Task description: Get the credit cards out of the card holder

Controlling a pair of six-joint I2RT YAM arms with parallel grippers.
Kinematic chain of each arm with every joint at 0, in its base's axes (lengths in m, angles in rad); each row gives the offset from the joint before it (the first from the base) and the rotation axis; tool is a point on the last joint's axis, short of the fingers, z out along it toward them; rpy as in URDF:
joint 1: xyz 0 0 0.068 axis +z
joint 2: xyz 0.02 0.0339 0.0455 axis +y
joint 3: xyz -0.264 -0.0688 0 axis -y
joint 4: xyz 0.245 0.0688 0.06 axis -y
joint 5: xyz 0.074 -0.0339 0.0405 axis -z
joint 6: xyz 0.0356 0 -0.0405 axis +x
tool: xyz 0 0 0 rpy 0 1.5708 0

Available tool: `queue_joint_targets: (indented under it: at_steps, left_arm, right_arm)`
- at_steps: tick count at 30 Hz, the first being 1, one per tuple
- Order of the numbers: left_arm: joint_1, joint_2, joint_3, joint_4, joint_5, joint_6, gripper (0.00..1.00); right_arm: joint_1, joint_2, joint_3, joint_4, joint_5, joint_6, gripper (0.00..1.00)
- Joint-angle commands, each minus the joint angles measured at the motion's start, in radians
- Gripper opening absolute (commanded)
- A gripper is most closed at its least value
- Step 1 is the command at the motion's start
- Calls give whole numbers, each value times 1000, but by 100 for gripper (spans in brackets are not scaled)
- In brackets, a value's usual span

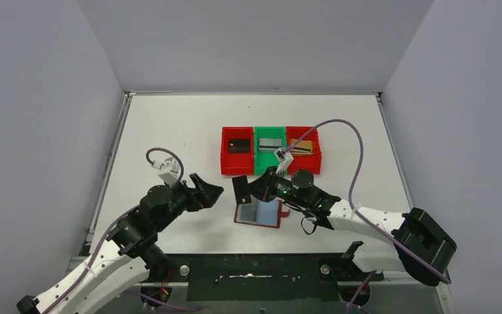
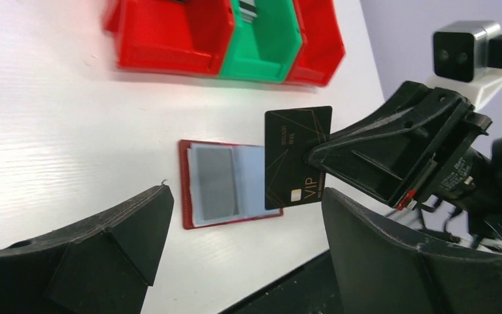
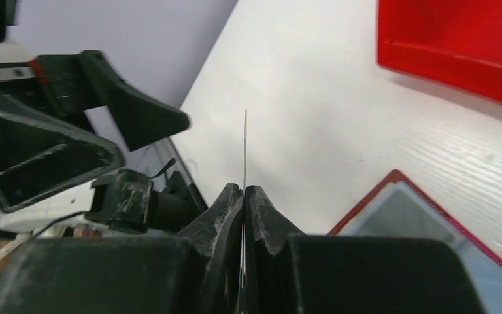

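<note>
Left wrist view: the right gripper (image 2: 310, 157) is clamped on a black card (image 2: 287, 173), holding it upright close over the open card holder (image 2: 212, 186), which lies flat on the table (image 2: 72, 131). The left gripper (image 1: 213, 191) hovers near the holder's left side with its fingers spread apart.

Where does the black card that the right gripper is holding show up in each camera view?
Top external: the black card is near the centre, at the card holder's far-left corner.
Left wrist: centre-right, face-on, overlapping the holder's right side.
Right wrist: edge-on, a thin line rising from the right gripper.
Shared landmark: the open card holder.
</note>
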Motion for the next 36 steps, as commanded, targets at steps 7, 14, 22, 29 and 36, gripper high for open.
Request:
queue_joint_targets:
  at_steps: [7,14,22,29,36]
  left_arm:
    - [2,69,310,-373,-374,178,89]
    - [14,169,363,-421,-508,242,92]
    - [287,238,295,-302,-239,348,96]
    - [544,279,278,-233,-82,379,97]
    - [567,201,265,-229,-136,374,98]
  right_arm:
    - [5,-20,253,-384,331,-379,0]
    - [50,19,323,-379,475,-669,0]
    - [151,137,436,-368,573,-1166,0]
    - [139,324,628,-483,555,-1340,0]
    - [112,464,749,-536,510,-1484,0]
